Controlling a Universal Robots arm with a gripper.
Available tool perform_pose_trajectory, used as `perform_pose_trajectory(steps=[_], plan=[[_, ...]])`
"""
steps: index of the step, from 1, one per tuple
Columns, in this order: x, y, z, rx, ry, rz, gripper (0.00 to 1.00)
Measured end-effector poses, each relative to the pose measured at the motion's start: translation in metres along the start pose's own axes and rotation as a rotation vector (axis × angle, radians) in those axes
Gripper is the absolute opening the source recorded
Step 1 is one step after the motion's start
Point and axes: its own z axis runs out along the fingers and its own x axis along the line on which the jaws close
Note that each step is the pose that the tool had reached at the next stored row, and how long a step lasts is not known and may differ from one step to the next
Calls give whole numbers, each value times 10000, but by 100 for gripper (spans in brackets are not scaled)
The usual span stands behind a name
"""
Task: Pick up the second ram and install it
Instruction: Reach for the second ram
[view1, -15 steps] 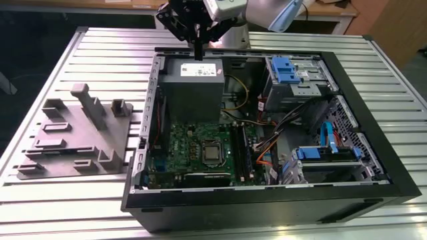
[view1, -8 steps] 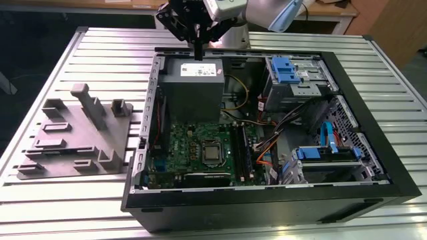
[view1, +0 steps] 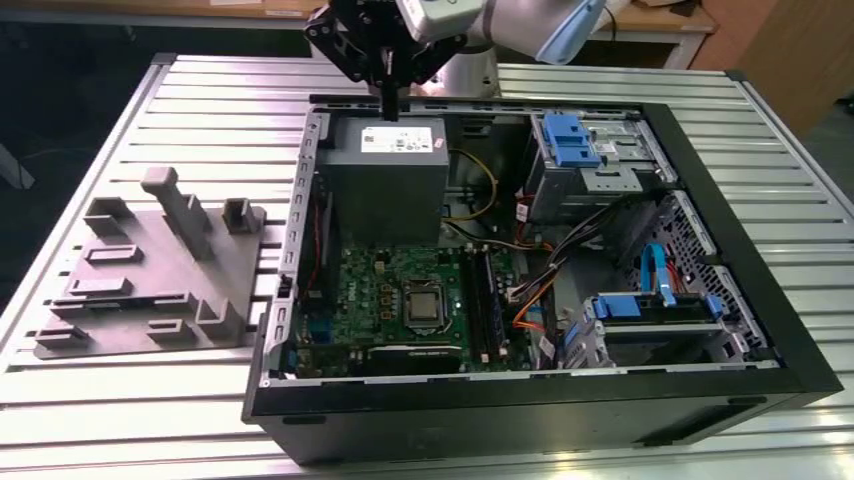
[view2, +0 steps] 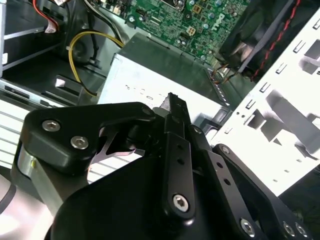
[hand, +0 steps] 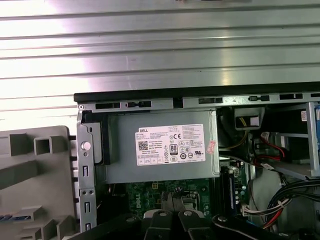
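My gripper (view1: 390, 110) hangs above the far edge of the open computer case (view1: 747, 300), just over the grey power-supply box (view1: 384, 170). Its black fingers (view2: 175, 107) stand together, shut, and I see nothing long held between them. In the first wrist view the gripper (hand: 173, 212) sits over the green motherboard (hand: 145, 192), beside the power-supply box (hand: 160, 147). A thin dark strip with blue marks (hand: 12, 218) sits low in the grey fixture block (hand: 30, 170). I cannot tell whether that strip is the second ram.
The grey fixture block (view1: 147, 270) with its upright post (view1: 178, 210) stands on the slatted metal table (view1: 160, 110), on the exterior view's left of the case. Inside the case are the motherboard (view1: 400, 290), long dark memory slots (view1: 483, 300), cable bundles (view1: 534, 270) and blue-tabbed drive bays (view1: 567, 140).
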Motion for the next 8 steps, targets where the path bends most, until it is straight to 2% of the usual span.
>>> perform_pose_trajectory(steps=[8], plan=[[130, -10, 0, 1, 0, 0, 10]])
